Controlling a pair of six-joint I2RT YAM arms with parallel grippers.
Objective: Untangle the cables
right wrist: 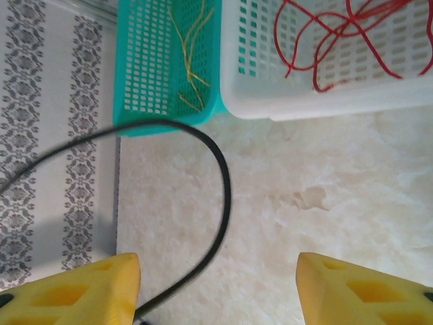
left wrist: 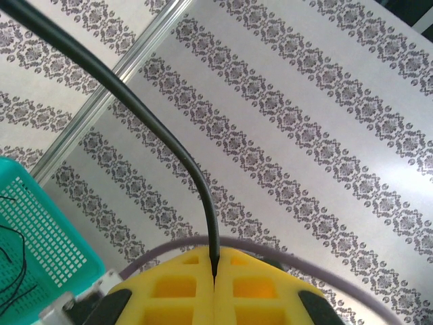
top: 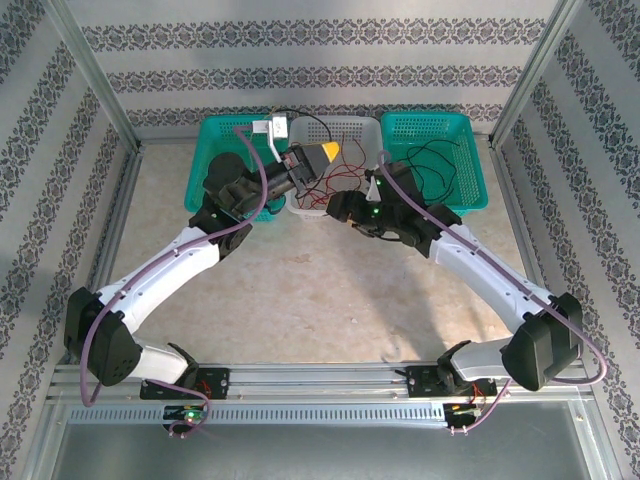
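cables of three colours sit at the far side of the table (right wrist: 325,203). a black cable (left wrist: 211,233) is pinched between the closed yellow fingers of the left gripper (left wrist: 214,271), which the overhead view places above the white basket (right wrist: 304,101). from the grip the strand rises and bends away across the patterned wall (left wrist: 325,135). in the right wrist view black cable sweeps in a wide arc above the tabletop and drops between the fingers of the right gripper (right wrist: 216,265), passing just beside the finger on the left of that view. those fingers stand wide apart and clamp nothing; whether the cable touches the near finger cannot be told. a red cable (right wrist: 325,37) curls in loose loops inside the white basket. thin yellow cable (right wrist: 193,81) lies in the teal basket (right wrist: 169,120) just beside it. more thin black strands (top: 430,160) lie in a second teal basket (top: 476,160) on the other side of the white one. the left arm (top: 170,265) and right arm (top: 480,265) both reach toward the white basket
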